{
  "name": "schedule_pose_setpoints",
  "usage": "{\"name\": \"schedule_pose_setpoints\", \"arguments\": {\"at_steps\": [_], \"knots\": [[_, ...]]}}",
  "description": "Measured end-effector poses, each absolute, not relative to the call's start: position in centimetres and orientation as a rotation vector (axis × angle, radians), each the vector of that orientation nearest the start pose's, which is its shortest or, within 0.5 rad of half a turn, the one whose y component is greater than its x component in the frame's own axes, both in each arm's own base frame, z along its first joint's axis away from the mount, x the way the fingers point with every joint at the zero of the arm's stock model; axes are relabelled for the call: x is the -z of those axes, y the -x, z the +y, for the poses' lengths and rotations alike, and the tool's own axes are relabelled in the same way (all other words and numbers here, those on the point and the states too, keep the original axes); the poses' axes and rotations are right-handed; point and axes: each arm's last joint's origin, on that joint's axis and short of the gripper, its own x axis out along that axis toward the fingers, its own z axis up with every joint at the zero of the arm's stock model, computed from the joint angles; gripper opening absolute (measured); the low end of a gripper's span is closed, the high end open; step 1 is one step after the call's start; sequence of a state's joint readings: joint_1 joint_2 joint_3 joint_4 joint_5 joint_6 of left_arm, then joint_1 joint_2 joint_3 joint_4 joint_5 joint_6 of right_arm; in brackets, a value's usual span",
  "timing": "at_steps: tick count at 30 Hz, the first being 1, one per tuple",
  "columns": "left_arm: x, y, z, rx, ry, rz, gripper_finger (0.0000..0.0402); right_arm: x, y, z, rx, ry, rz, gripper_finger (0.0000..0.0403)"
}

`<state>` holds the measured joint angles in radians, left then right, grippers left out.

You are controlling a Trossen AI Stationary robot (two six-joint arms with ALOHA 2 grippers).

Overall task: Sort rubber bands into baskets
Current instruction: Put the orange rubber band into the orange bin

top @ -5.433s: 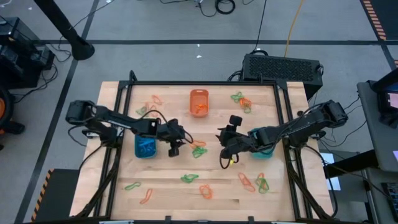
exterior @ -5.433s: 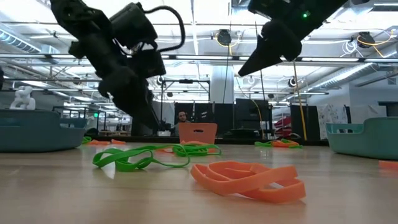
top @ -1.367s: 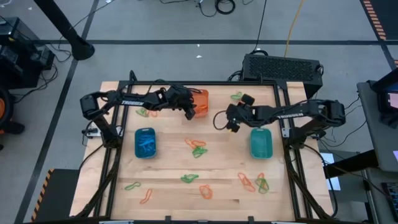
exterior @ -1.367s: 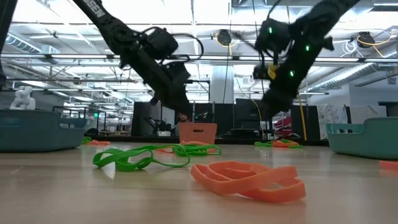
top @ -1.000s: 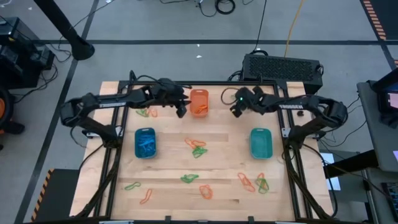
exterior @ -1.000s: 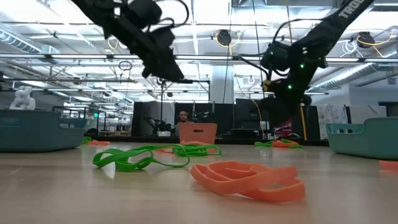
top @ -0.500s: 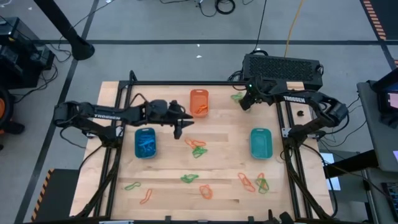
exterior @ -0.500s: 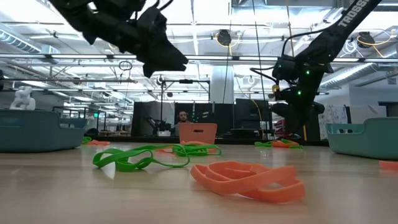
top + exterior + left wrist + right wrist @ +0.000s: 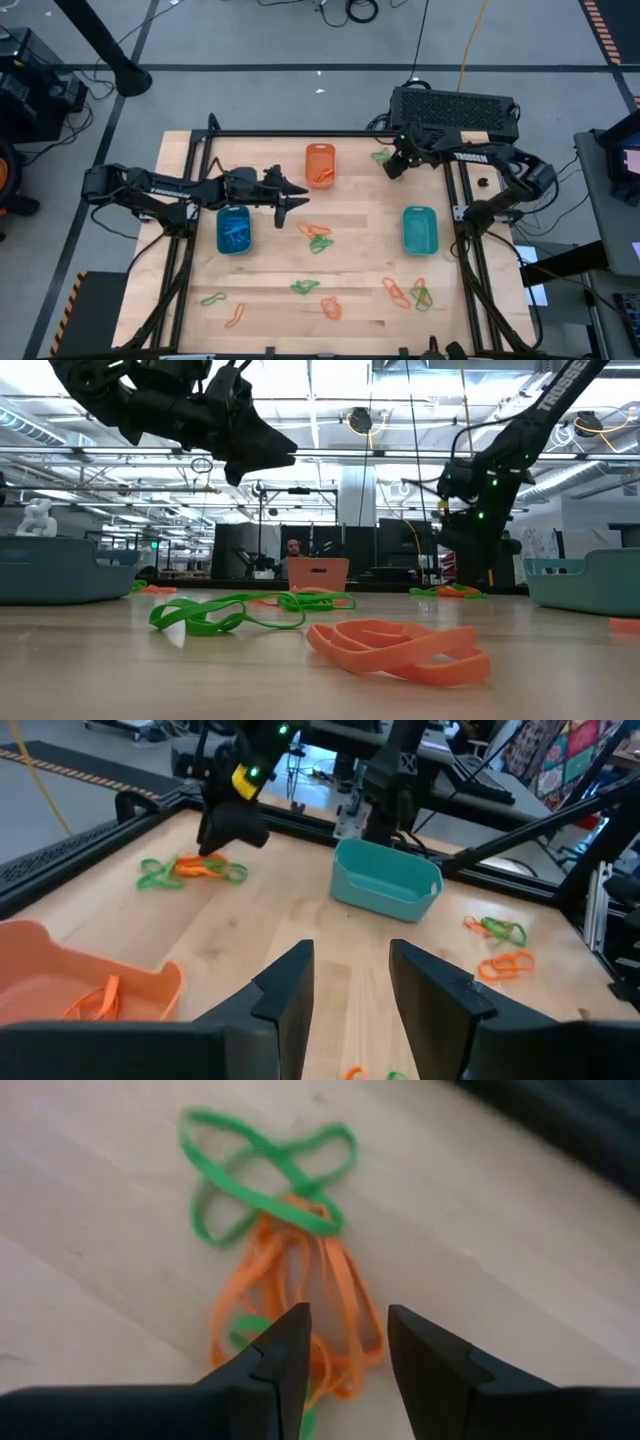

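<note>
We've got a light wooden table [image 9: 355, 215] here with three little baskets sitting on it: orange basket [image 9: 320, 164] at the far middle, blue basket [image 9: 233, 230] on the left, teal basket [image 9: 420, 230] on the right. Rubber bands [image 9: 318, 238] in orange and green lie scattered in small clumps all over the bare wood.

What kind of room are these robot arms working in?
Probably a robotics lab or workshop: a wooden table inside a black frame, cables on the gray floor, and open ceiling pipes and lights with more equipment behind.
</note>
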<state>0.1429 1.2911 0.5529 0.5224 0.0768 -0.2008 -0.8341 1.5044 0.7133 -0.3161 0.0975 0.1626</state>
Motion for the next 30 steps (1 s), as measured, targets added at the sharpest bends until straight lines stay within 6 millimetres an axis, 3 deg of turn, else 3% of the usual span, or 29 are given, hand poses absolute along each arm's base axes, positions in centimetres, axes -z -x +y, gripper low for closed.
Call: {"name": "schedule_pose_setpoints", "arguments": {"at_steps": [6, 12, 14, 19, 23, 30], "knots": [[-22.2, -26.0, 3.2, -0.013, 0.202, 0.171, 0.0138, -13.0, -17.9, -20.1, 0.914, -0.570, 1.016, 0.0117], [-22.3, -26.0, 2.5, 0.037, 0.198, 0.171, 0.0138, -13.1, -18.0, -20.1, 0.895, -0.569, 1.011, 0.0020], [-22.3, -26.0, 2.4, 0.043, 0.186, 0.172, 0.0138, -13.4, -18.0, -20.0, 0.898, -0.557, 1.008, 0.0009], [-22.3, -26.0, 2.2, 0.049, 0.173, 0.172, 0.0138, -15.2, -17.5, -19.3, 0.904, -0.529, 0.987, 0.0003], [-22.3, -26.0, 2.3, 0.044, 0.172, 0.167, 0.0138, -17.9, -16.4, -18.6, 1.039, -0.453, 0.942, 0.0002], [-22.4, -26.0, 2.3, 0.020, 0.168, 0.163, 0.0138, -22.4, -15.7, -15.6, 1.104, -0.311, 0.796, 0.0001]]}}
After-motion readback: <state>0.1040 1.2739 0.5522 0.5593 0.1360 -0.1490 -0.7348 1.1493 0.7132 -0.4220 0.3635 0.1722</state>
